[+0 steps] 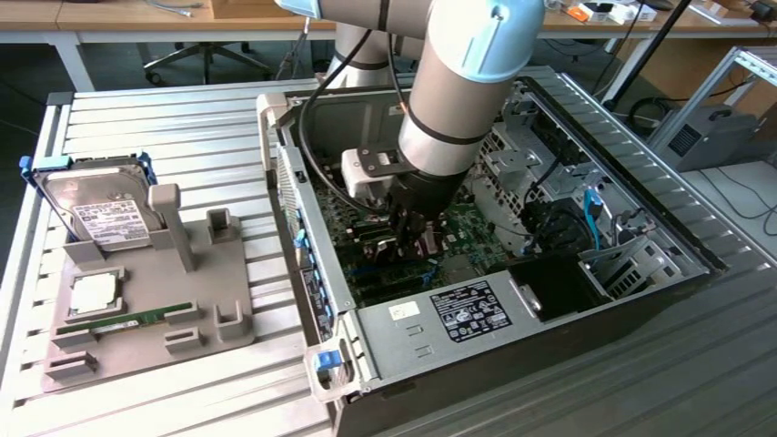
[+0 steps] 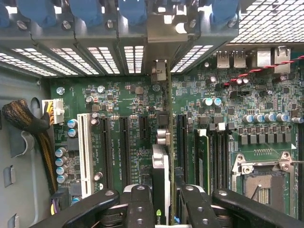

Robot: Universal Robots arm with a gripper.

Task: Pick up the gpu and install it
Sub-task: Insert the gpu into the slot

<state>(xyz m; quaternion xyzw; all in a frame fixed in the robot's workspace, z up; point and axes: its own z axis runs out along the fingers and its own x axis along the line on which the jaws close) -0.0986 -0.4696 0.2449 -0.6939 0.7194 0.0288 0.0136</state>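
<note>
My gripper [image 2: 165,202] is down inside the open computer case [image 1: 486,319], shut on the gpu [image 2: 162,166]. In the wrist view the card stands on edge between the two black fingers [image 2: 137,204]. It runs over the green motherboard [image 2: 128,95], parallel to the black expansion slots [image 2: 124,147]. Its silvery bracket end [image 2: 160,71] reaches the case's rear slot openings. Whether its edge sits in a slot I cannot tell. In the exterior view the gripper [image 1: 413,238] hangs low over the board with the dark card [image 1: 419,250] under it.
A grey fixture tray [image 1: 146,309] on the exterior view's left holds a hard drive in a blue frame [image 1: 104,214], a processor chip [image 1: 94,293] and a green memory stick [image 1: 127,319]. On the board are a white slot [image 2: 85,154], a processor socket [image 2: 261,183] and a cable bundle [image 2: 28,123].
</note>
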